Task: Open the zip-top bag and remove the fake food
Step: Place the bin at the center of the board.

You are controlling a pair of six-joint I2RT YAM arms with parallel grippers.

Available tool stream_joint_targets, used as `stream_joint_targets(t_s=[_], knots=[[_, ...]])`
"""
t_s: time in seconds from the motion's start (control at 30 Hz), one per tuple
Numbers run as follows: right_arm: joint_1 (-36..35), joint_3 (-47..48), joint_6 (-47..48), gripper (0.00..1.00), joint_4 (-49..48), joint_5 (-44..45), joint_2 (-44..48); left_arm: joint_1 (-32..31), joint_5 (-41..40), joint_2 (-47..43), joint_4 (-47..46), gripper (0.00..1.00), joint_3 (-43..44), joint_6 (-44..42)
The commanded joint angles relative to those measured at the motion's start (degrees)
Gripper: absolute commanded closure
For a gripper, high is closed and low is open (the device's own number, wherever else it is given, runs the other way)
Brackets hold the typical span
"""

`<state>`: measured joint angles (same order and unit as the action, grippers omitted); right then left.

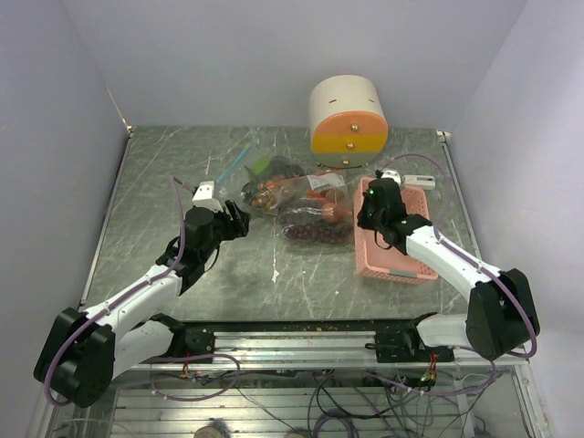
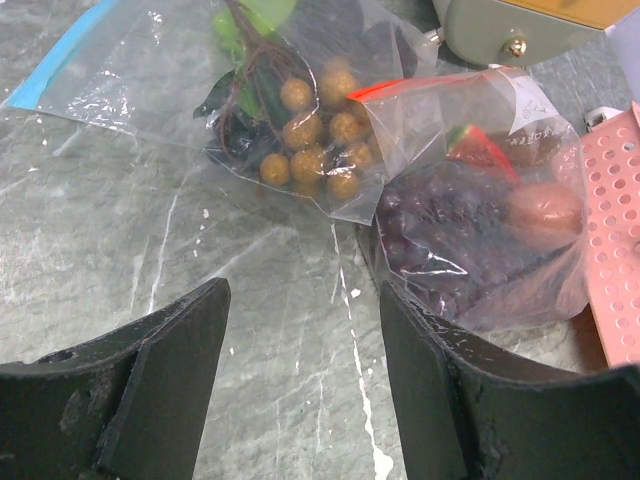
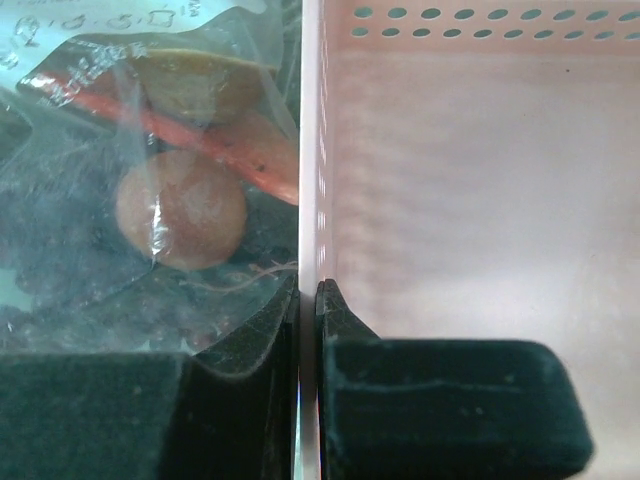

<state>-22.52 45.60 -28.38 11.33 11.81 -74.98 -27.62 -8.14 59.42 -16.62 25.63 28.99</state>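
Observation:
Two clear zip-top bags lie mid-table: one with a blue strip [image 1: 260, 182] [image 2: 130, 80] holds a tan-brown grape bunch [image 2: 315, 135] and green pieces. The other, with a red strip [image 1: 315, 219] [image 2: 480, 150], holds dark purple grapes [image 2: 440, 240] and a reddish-orange round fruit [image 2: 545, 210] [image 3: 180, 208]. My left gripper [image 1: 235, 219] [image 2: 305, 300] stands open just left of the bags, with only bare table between its fingers. My right gripper [image 1: 365, 217] [image 3: 308, 290] is shut on the left wall [image 3: 310, 150] of the pink perforated basket [image 1: 397, 260], the red-strip bag pressed against its outer finger.
A white cylinder with an orange front [image 1: 347, 119] stands at the back, behind the bags. The basket [image 2: 610, 230] sits right of the bags, and its inside [image 3: 470, 200] holds nothing that shows. Grey walls close the table on three sides.

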Motion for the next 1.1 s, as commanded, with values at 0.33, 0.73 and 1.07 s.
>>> stream_joint_targets(t_s=[0.33,0.73,1.07], knots=[[-8.5,6.94,4.72,1.0,7.55,18.29,-5.74,-0.46,1.72,0.62,-1.33,0.28,2.0,0.36],[-7.71,3.66,9.93,1.0,4.76,24.27,-7.54,-0.51,1.03,0.17,-0.74,0.28,2.04,0.1],[-7.95,2.28,11.06,0.6,4.75,26.95,-4.03,-0.51,0.94,-0.14,-0.53,0.28,2.0,-0.07]])
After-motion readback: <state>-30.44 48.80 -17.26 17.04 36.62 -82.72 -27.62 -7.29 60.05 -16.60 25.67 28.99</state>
